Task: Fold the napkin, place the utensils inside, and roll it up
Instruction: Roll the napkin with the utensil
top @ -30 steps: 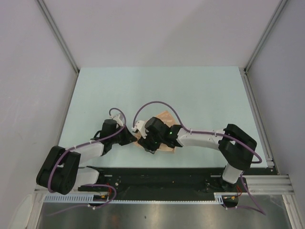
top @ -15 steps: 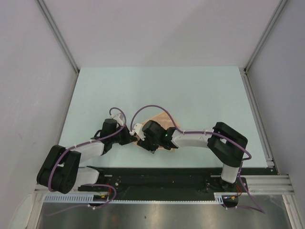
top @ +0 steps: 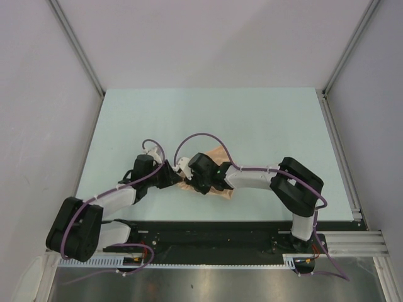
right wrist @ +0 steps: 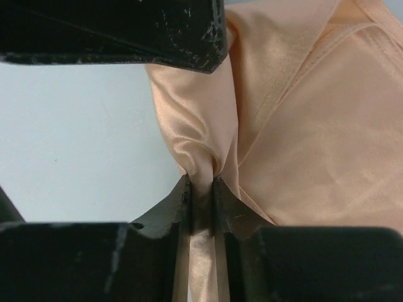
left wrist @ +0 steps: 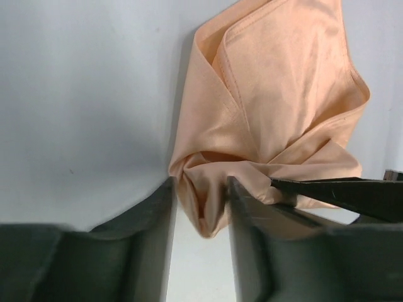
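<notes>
Where the napkin lies: on the pale table, near its front edge and about midway across, between the two wrists.
Its shape: bunched and partly folded. A hemmed flap is turned over the middle, and the end nearest the arms is gathered into a creased point.
Grip, right: the right gripper has its fingers closed tight on a thin gathered fold at the cloth's edge, with satin squeezed between the tips.
Grip, left: the left gripper has its fingers parted astride the bunched corner. Cloth sits between them, not clamped, and bare table shows in the gap lower down.
The two together: very close, with a black finger of the other crossing each wrist view.
Arms: both reach inward from their bases and meet over the cloth.
</notes>
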{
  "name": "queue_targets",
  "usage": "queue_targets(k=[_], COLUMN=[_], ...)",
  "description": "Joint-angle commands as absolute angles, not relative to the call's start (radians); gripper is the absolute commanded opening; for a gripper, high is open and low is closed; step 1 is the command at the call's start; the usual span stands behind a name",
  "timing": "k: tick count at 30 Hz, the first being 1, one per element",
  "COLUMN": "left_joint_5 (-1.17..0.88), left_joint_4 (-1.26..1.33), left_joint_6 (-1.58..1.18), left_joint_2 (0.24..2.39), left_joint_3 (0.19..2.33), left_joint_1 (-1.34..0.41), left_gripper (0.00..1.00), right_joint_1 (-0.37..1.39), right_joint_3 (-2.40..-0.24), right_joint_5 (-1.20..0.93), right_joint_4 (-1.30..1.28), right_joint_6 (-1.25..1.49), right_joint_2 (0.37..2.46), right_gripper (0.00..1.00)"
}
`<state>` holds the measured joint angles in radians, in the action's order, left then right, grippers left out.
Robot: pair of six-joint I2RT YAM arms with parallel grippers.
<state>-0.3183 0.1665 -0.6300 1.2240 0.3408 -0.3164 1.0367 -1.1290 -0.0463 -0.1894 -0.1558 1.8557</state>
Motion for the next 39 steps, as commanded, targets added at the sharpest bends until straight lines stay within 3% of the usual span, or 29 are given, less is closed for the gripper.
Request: queue_targets(k=[1,2,5,11,18,27,39], left_joint_5=[-0.215,-0.198,-0.15,-0.213,-0.325,-0.351,-0.344], left_joint_4=[0.114,0.094,0.072,0.123,0.202,0.271,0.359], left_joint_6=[-0.629,-0.629,-0.627,-0.606,-0.598,-0.6,-0.6], left_joint_2=[1.123,1.103,1.022,0.927,0.94,1.032,1.166], left_joint_3=[0.382,0.379,0.361,0.279,0.232,0.224,0.235], left_joint_1=[-0.31,-0.31,-0.308,-0.311,-0.331,-0.356,-0.365], left_gripper=[0.62,0.69,0.75,0.75,0.75,0.73,0.59], right_joint_1=[1.006,0.994,0.97,0.874,0.787,0.747,0.712], right_joint_3=[-1.105,-1.094,-1.08,-1.074,-1.164,-1.276,-1.321], right_joint_5=[-0.227,-0.257,-0.377,-0.685,-0.87,-0.894,-0.914], right_joint_4=[-0.305,-0.305,-0.299,-0.255,-0.324,-0.449,-0.479], right_joint_6=[-0.077,-0.06,-0.035,-0.005,0.014,-0.015,-0.011], right_joint_2=[1.913,1.91,1.905,1.911,1.979,2.098,2.175], right_gripper=[0.17,0.15,0.12,0.09,0.08,0.08,0.09])
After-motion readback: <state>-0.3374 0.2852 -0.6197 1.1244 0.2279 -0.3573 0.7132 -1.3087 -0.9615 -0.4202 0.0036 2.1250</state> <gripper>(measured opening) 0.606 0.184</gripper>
